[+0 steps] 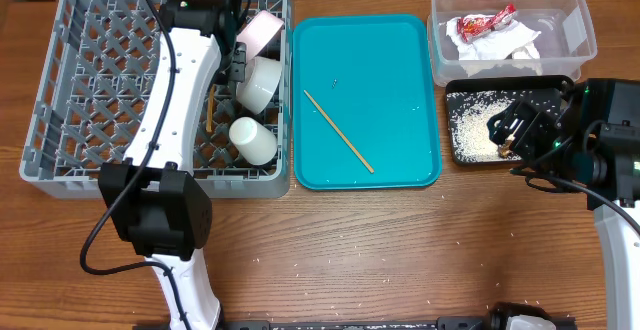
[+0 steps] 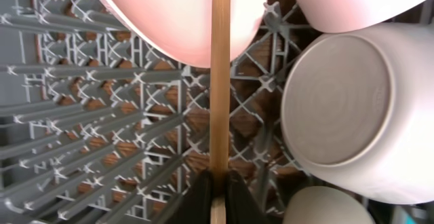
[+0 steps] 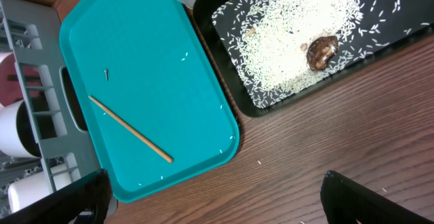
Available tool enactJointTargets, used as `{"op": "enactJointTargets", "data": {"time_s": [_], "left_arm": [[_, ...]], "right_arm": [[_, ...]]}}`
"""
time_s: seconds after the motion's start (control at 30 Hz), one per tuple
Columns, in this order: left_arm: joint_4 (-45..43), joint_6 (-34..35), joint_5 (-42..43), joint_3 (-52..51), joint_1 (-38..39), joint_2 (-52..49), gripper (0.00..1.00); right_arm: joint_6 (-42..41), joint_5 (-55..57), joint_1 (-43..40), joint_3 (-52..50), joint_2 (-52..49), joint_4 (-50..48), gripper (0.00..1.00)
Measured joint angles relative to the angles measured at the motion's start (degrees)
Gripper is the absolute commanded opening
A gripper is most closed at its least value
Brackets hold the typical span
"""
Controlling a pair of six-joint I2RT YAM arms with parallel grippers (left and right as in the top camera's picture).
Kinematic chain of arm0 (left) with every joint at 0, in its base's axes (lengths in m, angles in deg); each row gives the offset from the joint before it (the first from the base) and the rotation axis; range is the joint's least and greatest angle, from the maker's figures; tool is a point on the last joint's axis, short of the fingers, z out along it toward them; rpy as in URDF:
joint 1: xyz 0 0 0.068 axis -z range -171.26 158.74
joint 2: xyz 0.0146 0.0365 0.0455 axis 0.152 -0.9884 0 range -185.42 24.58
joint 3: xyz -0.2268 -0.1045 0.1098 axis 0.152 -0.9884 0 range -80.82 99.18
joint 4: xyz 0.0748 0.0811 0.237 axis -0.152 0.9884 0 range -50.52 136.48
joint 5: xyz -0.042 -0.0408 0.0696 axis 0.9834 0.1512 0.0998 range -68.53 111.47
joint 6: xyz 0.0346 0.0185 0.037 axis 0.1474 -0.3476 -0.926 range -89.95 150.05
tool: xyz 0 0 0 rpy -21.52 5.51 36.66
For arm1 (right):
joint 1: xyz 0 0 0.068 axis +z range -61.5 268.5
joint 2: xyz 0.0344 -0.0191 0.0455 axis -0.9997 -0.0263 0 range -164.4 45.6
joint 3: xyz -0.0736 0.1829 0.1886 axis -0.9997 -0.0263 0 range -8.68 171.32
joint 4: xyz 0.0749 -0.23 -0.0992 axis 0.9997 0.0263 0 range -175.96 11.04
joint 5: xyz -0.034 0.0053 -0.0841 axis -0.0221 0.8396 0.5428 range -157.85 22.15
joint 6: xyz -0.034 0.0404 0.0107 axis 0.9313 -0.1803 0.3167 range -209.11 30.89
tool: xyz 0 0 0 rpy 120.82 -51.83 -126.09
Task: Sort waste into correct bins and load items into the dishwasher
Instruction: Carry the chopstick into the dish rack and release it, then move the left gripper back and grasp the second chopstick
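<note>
Left wrist view: wooden chopstick (image 2: 218,81) clamped in left hand (image 2: 217,187), over grey dish rack (image 2: 102,115), beside white bowl (image 2: 339,102). Best lowered gently, clear of bowl, before release (second chopstick (image 1: 338,130) lying on teal tray (image 1: 400,50)). Right hand (image 3: 213,197) apart, empty.

Left claw (image 2: 217,198), clamped on a thin wooden chopstick (image 2: 218,81): tight quarters. A pinkish-white round plate (image 2: 169,13) overhangs ahead, crossing behind the stick. A large white bowl (image 2: 339,102) stands close on the right, with a small white cup (image 2: 325,214) nearer, also right. Left: only the pegs of the grey lattice dish rack (image 2: 81,115), otherwise open.

Right claw (image 3: 213,203), jaws spread: bare wooden table (image 3: 305,156) beneath. Ahead-right is the rim of a shallow black rectangular tray (image 3: 227,75). Ahead-left is a flat teal serving tray (image 3: 149,41), with one loose wooden chopstick (image 3: 129,129) on it.
</note>
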Motion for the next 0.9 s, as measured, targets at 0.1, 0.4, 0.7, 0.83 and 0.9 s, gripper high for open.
{"op": "enactJointTargets", "data": {"time_s": [0.1, 0.4, 0.7, 0.83, 0.9], "left_arm": [[-0.02, -0.94, -0.15, 0.0, -0.61, 0.0, 0.4], [0.11, -0.39, -0.46, 0.0, -1.2, 0.0, 0.61], [6.45, 11.06, 3.04, 4.85, 3.43, 0.52, 0.6], [6.36, 20.81, 6.1, 6.16, 12.31, 3.15, 0.61], [5.33, 27.1, 5.99, 6.32, 18.03, 3.8, 0.73]], "right_arm": [[0.02, 0.02, 0.0, 0.0, 0.0, 0.0, 1.0], [0.0, 0.02, 0.02, 0.0, 0.0, 0.02, 1.0], [0.02, 0.02, 0.0, 0.0, 0.0, 0.0, 1.0], [0.0, 0.02, 0.02, 0.0, 0.0, 0.0, 1.0], [0.0, 0.0, 0.0, 0.0, 0.0, 0.0, 1.0]]}}
